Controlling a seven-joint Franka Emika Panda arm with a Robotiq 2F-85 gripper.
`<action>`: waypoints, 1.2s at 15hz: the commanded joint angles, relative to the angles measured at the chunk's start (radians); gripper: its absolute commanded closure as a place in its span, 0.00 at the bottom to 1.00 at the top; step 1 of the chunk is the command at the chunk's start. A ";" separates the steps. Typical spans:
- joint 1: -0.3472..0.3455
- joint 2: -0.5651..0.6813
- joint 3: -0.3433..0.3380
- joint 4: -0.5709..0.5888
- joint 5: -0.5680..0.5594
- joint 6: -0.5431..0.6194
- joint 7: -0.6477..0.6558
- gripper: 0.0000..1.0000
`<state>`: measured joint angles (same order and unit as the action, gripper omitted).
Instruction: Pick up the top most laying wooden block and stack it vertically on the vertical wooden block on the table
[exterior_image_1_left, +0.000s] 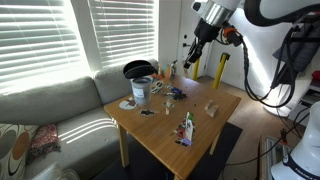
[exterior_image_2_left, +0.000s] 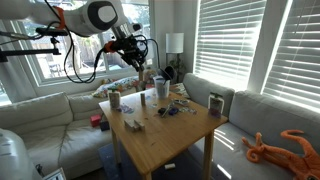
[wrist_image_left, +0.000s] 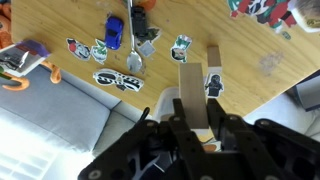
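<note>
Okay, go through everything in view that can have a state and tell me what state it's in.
Gripper: raised above the table, shut on the held block.
Held block: lifted off the table, clamped between the fingers.
Standing block: upright on the table, nothing stacked on it.
Blinds: lowered.

White arm (exterior_image_1_left: 272, 10), black end effector (exterior_image_1_left: 191, 58), black cables (exterior_image_1_left: 248, 80)

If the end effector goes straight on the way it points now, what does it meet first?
Probably the bare table, just beside the upright wooden block rather than on it. The held block in the end effector would touch first. Depth is unclear from the wrist view.
</note>
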<state>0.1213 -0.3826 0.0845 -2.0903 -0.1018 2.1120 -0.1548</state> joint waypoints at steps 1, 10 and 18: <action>-0.009 -0.069 0.032 -0.108 0.014 0.088 0.143 0.93; 0.002 -0.054 0.022 -0.146 0.056 0.178 0.177 0.93; 0.037 -0.067 -0.029 -0.312 0.136 0.475 0.060 0.93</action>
<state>0.1237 -0.4225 0.0923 -2.3549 -0.0140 2.5454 -0.0149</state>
